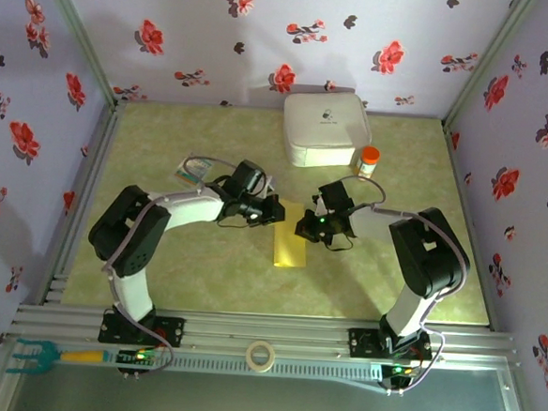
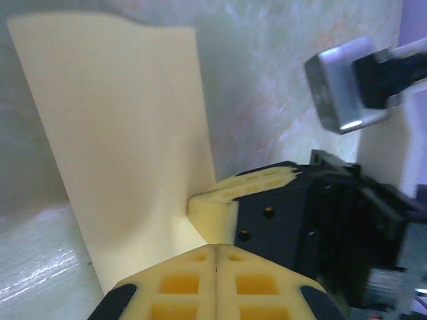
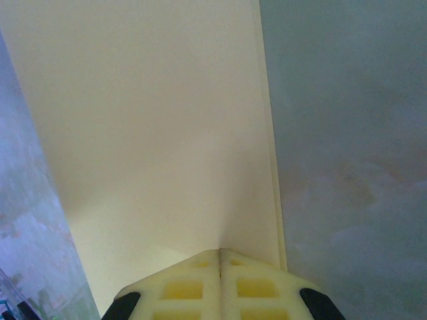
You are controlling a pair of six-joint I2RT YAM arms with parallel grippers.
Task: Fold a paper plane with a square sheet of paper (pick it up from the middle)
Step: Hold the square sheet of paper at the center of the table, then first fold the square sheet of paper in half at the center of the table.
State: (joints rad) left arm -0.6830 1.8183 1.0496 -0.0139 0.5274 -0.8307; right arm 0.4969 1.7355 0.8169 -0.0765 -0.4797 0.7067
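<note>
Right gripper (image 3: 220, 261) is clamping tight on the right edge of the yellow paper (image 1: 290, 249), pads meeting with no gap. Left gripper (image 2: 217, 265) is also sitting fully closed, tips reaching over the paper from the left; grip on it unclear. Counting: two grippers, one white box (image 1: 324, 129), one paper, one teal-and-white card (image 1: 194, 170), one orange-lidded jar (image 1: 368, 161). Paper is lying mid-table as a narrow folded strip, long axis running near to far.

The paper (image 1: 290, 251) lies on the table (image 1: 156, 273), with my left gripper (image 1: 273, 212) at its far left corner and my right gripper (image 1: 304, 228) opposite. Behind sits the box (image 1: 324, 129), a jar (image 1: 368, 161) at its right.
</note>
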